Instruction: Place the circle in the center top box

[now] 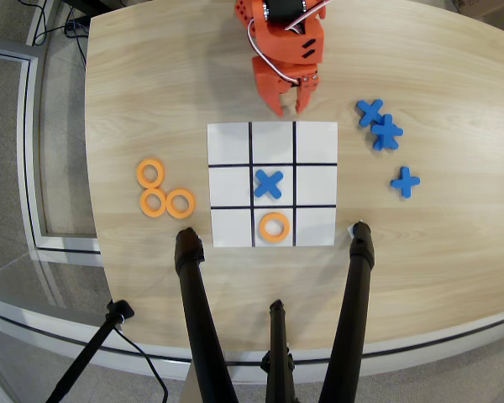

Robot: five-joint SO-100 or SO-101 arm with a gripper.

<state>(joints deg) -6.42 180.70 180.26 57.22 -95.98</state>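
On the white black-lined paper grid [230, 143], one flat orange foam ring [274, 227] already lies in the middle cell of the row farthest from the orange arm, so placement looks done. Arm's jaws [291, 105] hover empty beyond the grid's near edge, slightly open.

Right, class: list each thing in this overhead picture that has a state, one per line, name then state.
gripper: empty, above the table beyond the grid's edge
orange ring in the grid: flat, in the middle cell of the row nearest the tripod
three spare orange rings: flat, clustered off the grid
blue X in the grid: flat, central cell
three spare blue X pieces: off the grid
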